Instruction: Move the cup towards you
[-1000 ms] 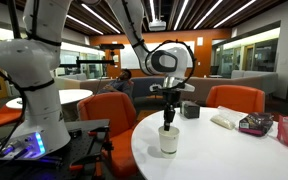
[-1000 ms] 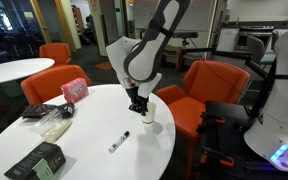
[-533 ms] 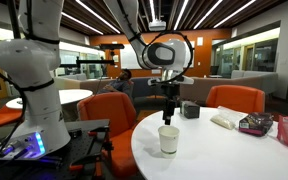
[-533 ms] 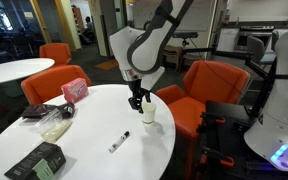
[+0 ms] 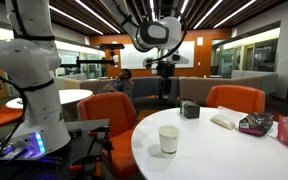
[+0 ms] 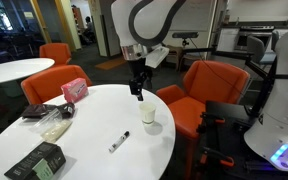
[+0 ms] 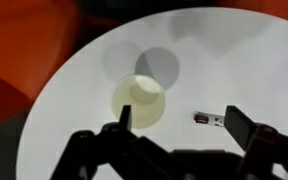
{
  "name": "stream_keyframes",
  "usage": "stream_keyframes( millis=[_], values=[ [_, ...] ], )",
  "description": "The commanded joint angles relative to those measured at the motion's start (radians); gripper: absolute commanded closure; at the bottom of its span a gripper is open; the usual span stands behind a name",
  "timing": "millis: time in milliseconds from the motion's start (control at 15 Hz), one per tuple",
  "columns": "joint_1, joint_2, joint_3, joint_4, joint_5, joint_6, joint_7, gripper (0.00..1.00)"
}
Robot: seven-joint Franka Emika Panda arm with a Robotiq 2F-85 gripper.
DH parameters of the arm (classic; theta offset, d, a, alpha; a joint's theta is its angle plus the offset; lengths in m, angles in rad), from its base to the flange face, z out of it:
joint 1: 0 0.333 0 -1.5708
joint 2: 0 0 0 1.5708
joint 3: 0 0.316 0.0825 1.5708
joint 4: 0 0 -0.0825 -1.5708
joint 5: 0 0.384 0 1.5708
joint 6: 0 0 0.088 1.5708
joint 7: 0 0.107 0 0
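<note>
The off-white paper cup (image 5: 169,139) stands upright near the edge of the round white table (image 5: 199,150), free of any grip. In an exterior view the cup (image 6: 149,113) sits close to the rim beside an orange chair. My gripper (image 5: 165,92) hangs well above the cup, pointing down, also seen as the gripper (image 6: 136,90). In the wrist view the gripper (image 7: 184,125) is open, its fingers spread wide with the marker on the table between them. The cup (image 7: 139,100) shows from above, just beyond the left finger.
A small marker (image 6: 118,141) lies on the table near the cup, seen too as the marker (image 7: 209,119). A dark grey container (image 5: 190,109), a white bag (image 5: 222,120) and boxes (image 5: 254,124) sit further back. Orange chairs (image 6: 206,85) ring the table.
The gripper has opened, let go of the cup and risen straight up. The cup stays upright where it was set down.
</note>
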Motion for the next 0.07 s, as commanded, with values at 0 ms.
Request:
stream_keyframes(
  millis=[0],
  values=[
    [-0.02,-0.036,0.018,0.009,0.0,-0.092,-0.009,0.0]
  ],
)
